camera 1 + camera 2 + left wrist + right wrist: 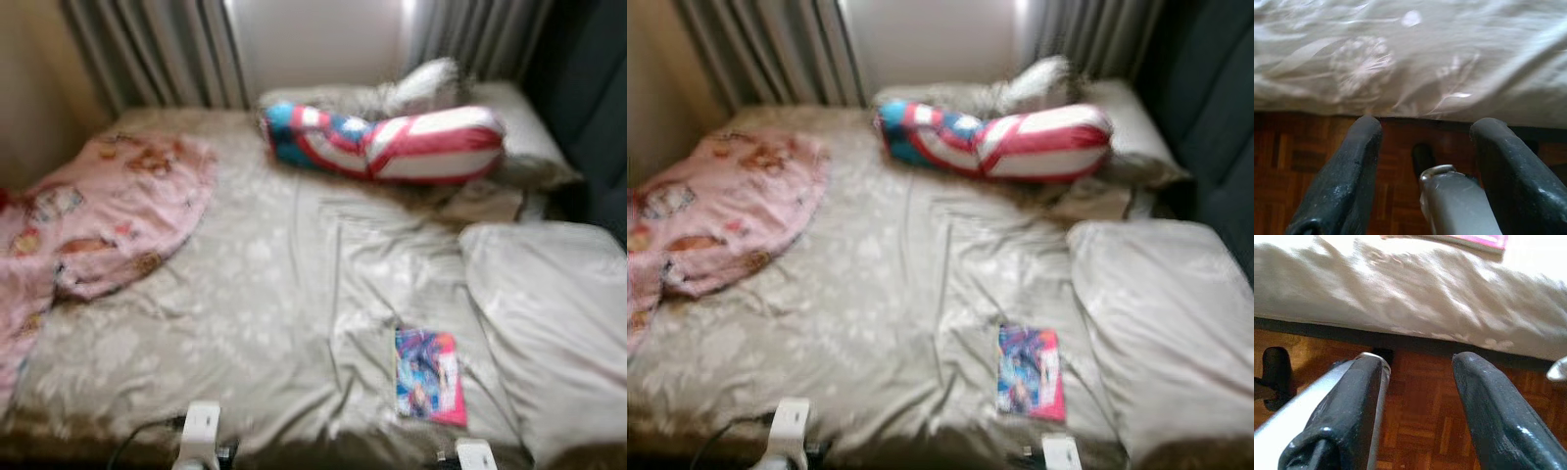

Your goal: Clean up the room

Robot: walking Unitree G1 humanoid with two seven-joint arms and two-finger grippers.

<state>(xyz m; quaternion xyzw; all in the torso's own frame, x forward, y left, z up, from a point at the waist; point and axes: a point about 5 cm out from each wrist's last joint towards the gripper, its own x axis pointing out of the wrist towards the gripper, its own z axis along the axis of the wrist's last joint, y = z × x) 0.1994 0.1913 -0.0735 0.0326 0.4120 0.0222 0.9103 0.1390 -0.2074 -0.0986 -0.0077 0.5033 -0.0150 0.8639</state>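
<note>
**bedbot_fan:** Book (429, 376) is lying flat on the beige bed sheet (265, 294), near the foot edge on the robot's right side, just beside the big grey pillow (554, 313). Anyone guessing that's the pickup?

**tidy_rig:** Probably. Both arms are hanging low at the bed's edge. Left gripper (1422, 142) is pointing at the sheet's overhang above the parquet floor (1283, 147), fingers spread, holding nothing. Right gripper (1418, 382) is looking the same way, fingers apart and empty, with the book's pink edge showing just above on the mattress.

**bedbot_fan:** How's it going to handle?

**tidy_rig:** I'm guessing thin, light, glossy cover, so slippery, and sinking into soft bedding. I'd be pinching the near short edge. Pink blanket (98, 220) and striped bolster (392, 142) are sitting well apart from it
</note>
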